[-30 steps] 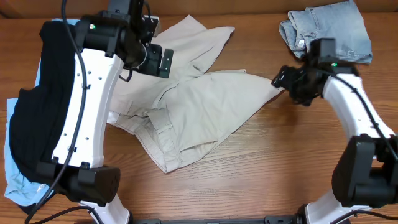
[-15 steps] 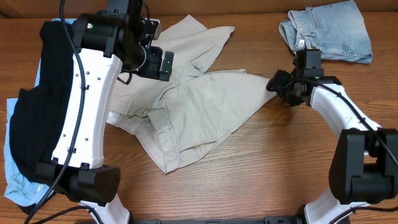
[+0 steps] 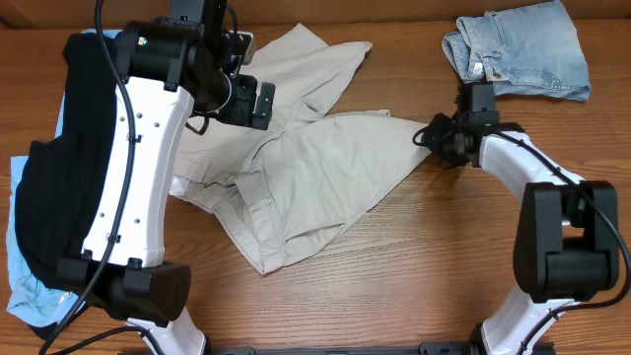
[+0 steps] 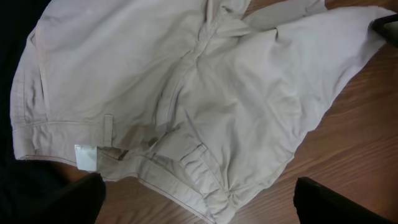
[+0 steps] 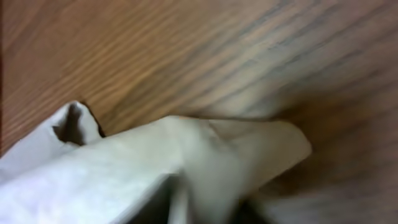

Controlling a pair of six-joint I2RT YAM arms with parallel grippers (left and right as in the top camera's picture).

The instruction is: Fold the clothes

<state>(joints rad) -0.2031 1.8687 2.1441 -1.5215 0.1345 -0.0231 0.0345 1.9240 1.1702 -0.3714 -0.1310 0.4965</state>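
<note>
Right claw [image 3: 439, 136] tight on corner of khaki shorts [image 3: 315, 168] (left claw [image 3: 248, 99] agape)

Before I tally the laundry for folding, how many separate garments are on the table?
4: beige khaki shorts in the centre, denim shorts at the far right, a black garment on the left, a pale-blue garment beneath it. More may be hidden under the black one.

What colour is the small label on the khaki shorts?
White; the label shows best in the left wrist view.

Rumpled khaki shorts [image 4: 205, 106] (white label [image 4: 83, 155] at the waistband [image 4: 56, 134]) sprawl across a wooden table [image 4: 360, 143], beside a black garment [image 4: 12, 18].
</note>
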